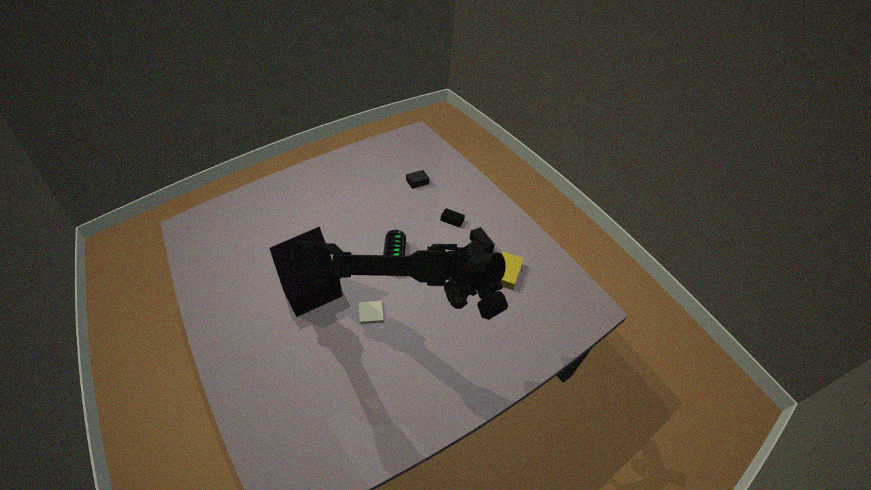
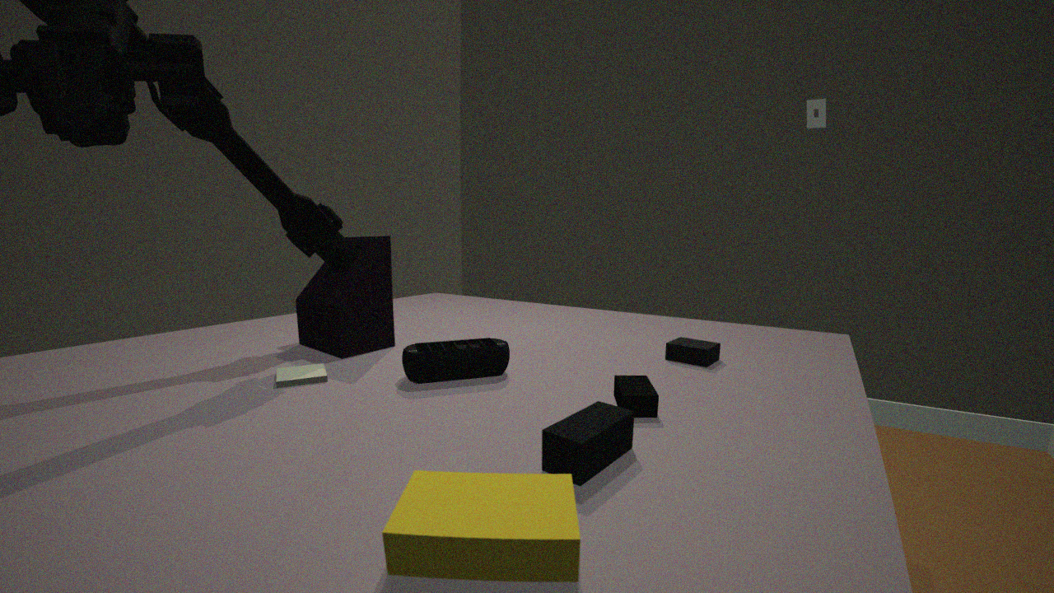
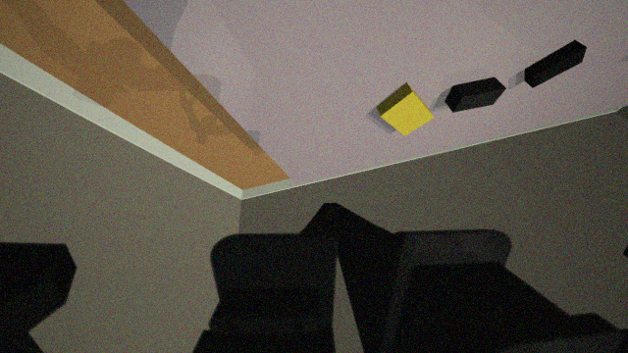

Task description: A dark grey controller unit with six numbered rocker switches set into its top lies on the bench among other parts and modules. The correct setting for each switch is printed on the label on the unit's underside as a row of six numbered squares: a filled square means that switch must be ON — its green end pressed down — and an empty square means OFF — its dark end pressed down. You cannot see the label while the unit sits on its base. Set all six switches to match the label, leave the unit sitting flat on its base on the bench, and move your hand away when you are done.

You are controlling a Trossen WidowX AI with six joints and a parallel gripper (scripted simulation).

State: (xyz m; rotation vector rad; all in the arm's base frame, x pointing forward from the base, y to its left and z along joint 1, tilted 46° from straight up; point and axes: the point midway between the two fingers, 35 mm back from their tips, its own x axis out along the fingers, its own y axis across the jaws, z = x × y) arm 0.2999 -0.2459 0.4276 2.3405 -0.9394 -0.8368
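Note:
The dark controller unit (image 1: 395, 241) (image 2: 456, 361) sits on the bench with its switches facing up. Several green switch ends show in the top view, but my arm covers its near end there. The switch numbers cannot be read and the underside label is hidden. My gripper (image 3: 330, 209) is shut with nothing between its fingertips in the wrist view. It is raised high above the bench, away from the unit. The fingertips cannot be made out in the top and exterior views.
A yellow block (image 1: 512, 269) (image 2: 482, 508) (image 3: 407, 114) lies beyond the unit. Black blocks (image 1: 418, 178) (image 1: 452, 217) (image 2: 587, 442) (image 2: 635, 395) (image 2: 692, 352) (image 3: 475, 94) (image 3: 555, 64) lie nearby. A pale flat tile (image 1: 371, 312) (image 2: 301, 374) lies near the arm's base (image 1: 310, 286) (image 2: 361, 302).

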